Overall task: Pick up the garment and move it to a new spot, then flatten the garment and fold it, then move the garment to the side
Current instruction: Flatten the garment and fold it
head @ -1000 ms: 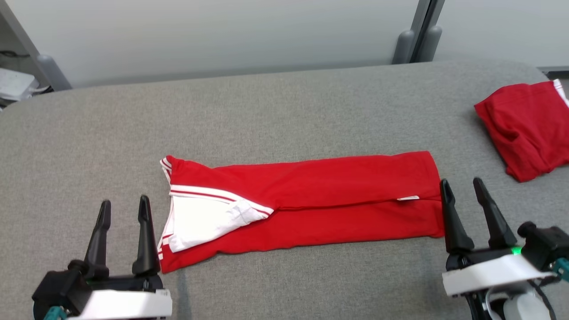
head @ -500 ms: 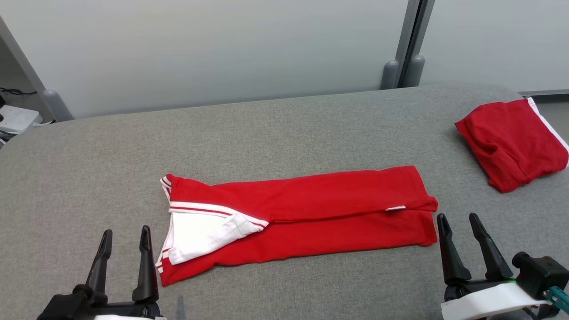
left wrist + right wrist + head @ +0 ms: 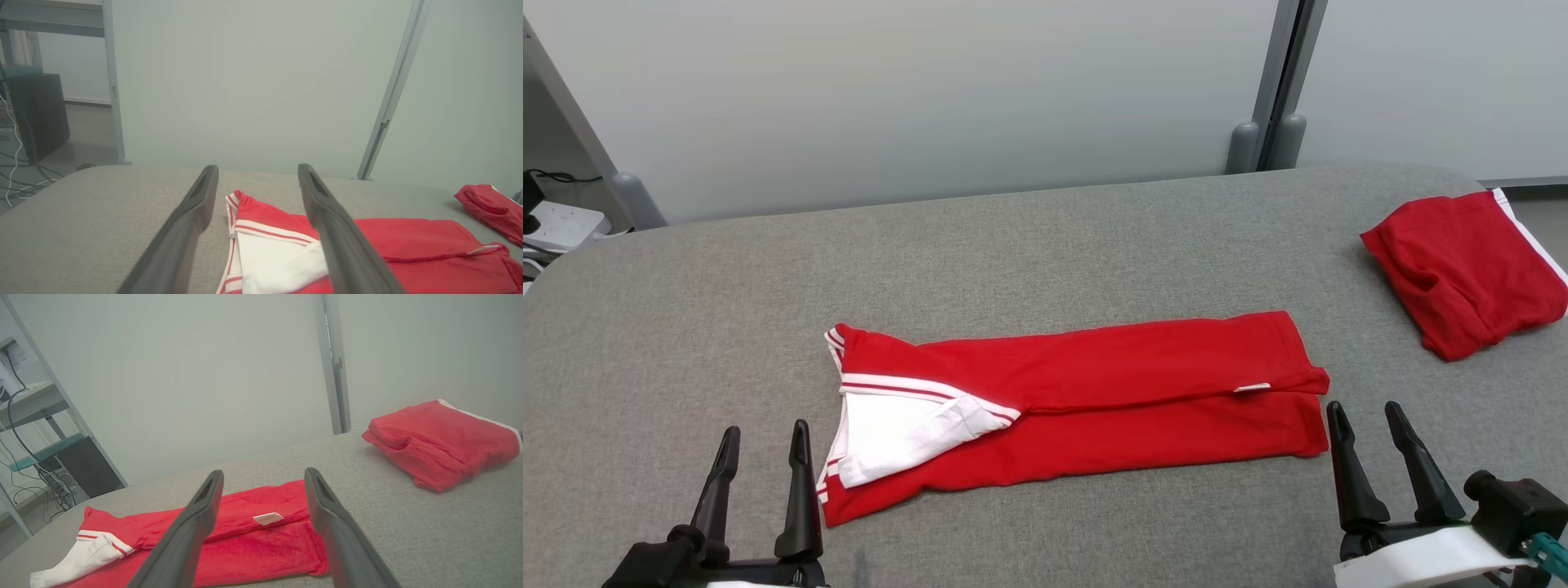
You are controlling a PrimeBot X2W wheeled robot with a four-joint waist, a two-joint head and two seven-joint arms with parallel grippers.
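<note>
Right wrist view, garment point(image 3: 261, 547), white tag point(image 3: 267, 518) unreadable

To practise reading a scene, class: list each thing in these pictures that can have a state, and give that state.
Long red garment: folded lengthwise, lying flat.
Second red garment: folded into a bundle.
Left tool: open, empty.
Right tool: open, empty.

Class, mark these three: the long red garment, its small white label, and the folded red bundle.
long red garment point(image 3: 1111, 367), head view, middle of upper folded layer.
white label point(image 3: 267, 517), right wrist view, centre of the tag.
folded red bundle point(image 3: 1462, 261), head view, middle of its top.
</note>
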